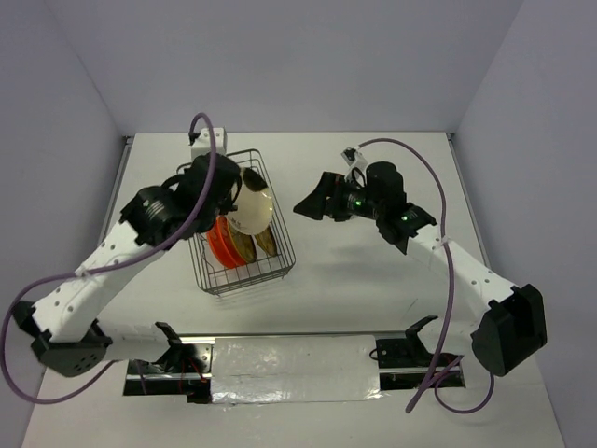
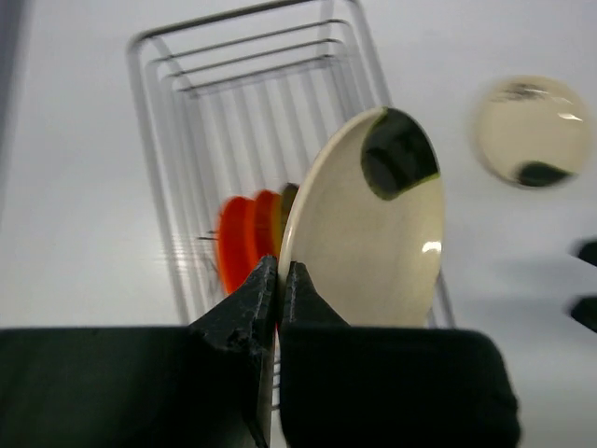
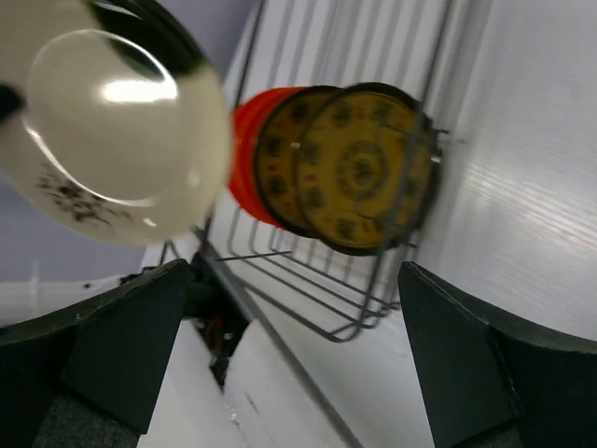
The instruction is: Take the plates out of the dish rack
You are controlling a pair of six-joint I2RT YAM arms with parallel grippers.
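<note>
Left end effector (image 2: 278, 271) on cream plate (image 2: 373, 243) rim

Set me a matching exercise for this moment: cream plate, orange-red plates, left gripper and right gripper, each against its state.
Things:
1. cream plate
2. orange-red plates
3. left gripper
4. right gripper

States:
A. open, holding nothing
B. standing upright in the dish rack
C. shut on a plate's rim
D. held up over the rack, out of its slots

Pairs: 1-D, 2-B, 3-C, 4-A
</note>
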